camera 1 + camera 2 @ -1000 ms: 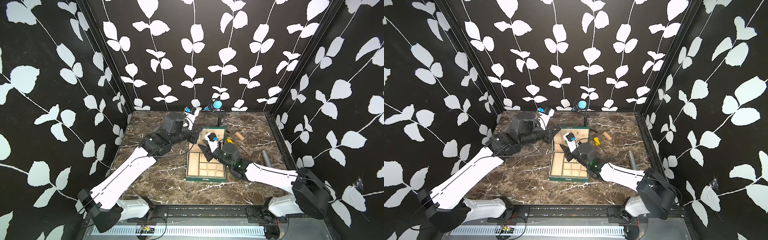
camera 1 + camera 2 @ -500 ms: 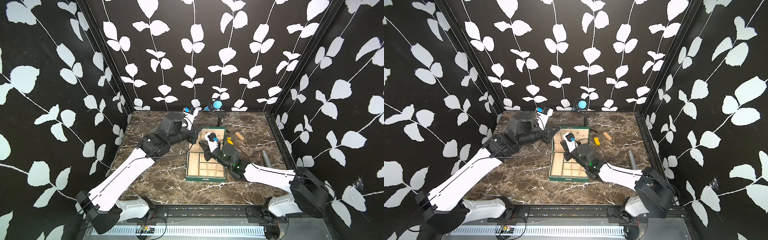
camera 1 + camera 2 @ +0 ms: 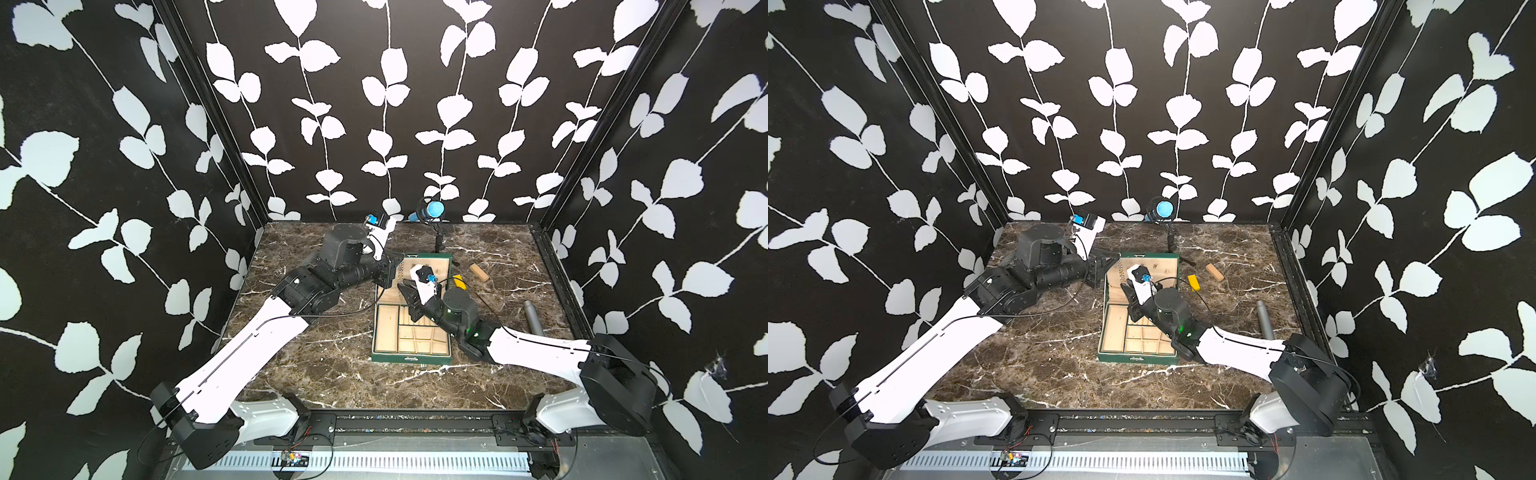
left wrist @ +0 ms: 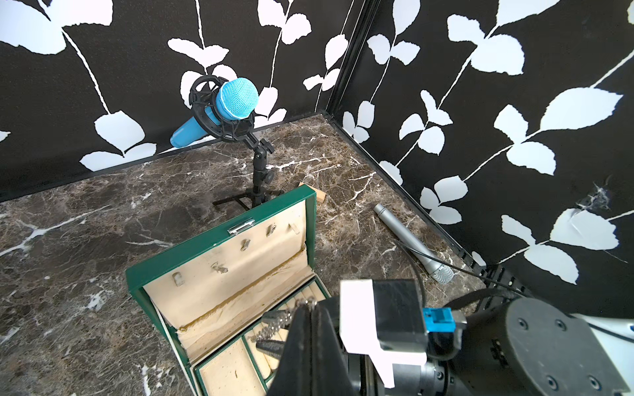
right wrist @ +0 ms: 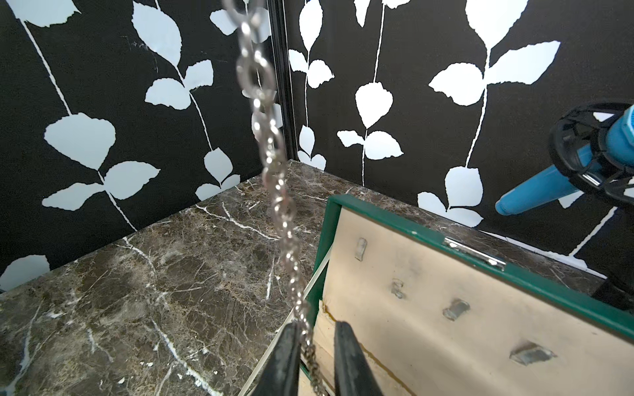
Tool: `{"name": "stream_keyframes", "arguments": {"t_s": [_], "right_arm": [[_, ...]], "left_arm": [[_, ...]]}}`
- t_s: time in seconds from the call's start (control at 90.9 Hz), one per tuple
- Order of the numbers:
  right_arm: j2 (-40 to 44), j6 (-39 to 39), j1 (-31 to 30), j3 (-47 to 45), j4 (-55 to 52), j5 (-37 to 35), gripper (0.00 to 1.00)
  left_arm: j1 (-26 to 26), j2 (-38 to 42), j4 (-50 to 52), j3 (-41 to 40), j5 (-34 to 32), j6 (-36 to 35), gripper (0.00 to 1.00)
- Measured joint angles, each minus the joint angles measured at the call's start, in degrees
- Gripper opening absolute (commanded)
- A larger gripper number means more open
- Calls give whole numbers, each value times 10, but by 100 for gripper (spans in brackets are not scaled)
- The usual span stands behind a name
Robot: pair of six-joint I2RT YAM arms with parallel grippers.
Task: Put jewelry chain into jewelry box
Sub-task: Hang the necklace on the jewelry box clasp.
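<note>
The left gripper (image 3: 395, 270) is clamped shut on the top end of the jewelry chain (image 3: 401, 275), a thin string of shiny, pale silver-gold oval metal links. It holds this end up just beside the left edge of the raised lid of the jewelry box (image 3: 411, 358), a dark green rectangular hinged case lined in cream.

From there the chain hangs limp in a nearly straight line down toward the back left corner of the box's tray. In the left wrist view a bunched stretch of links (image 4: 274, 324) shows under the closed fingertips (image 4: 310, 308), over the ring rolls.

The right gripper (image 5: 317, 329) reaches in over the tray from the box's right side. Its two black fingers stand a narrow gap apart with the chain's lower part running between them, close against one finger (image 5: 291, 343) and not pinched.

The lid leans back, showing stained lining, a row of small hooks and a metal clasp (image 5: 475, 255) on its top rim.

A blue microphone on a black stand (image 3: 430, 210) is behind the box. A small yellow block (image 3: 458, 282), a tan wooden block (image 3: 478, 272) and a grey handheld microphone (image 3: 532, 318) lie to its right.
</note>
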State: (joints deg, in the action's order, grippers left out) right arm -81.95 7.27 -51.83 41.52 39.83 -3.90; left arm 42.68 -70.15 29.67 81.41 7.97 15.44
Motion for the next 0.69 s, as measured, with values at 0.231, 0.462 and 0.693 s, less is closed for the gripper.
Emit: {"name": "stream_keyframes", "arguments": {"t_s": [0.231,0.462,0.693], "right_arm": [[0,0,0,0,0,0,15],[0,1,0,0,0,0,2],[3,2,0,-7,2,-14,0]], "left_arm": [[0,0,0,0,1,2,0],[0,0,0,0,2,3,0],[0,9,-5,-15,-6,6,0]]}}
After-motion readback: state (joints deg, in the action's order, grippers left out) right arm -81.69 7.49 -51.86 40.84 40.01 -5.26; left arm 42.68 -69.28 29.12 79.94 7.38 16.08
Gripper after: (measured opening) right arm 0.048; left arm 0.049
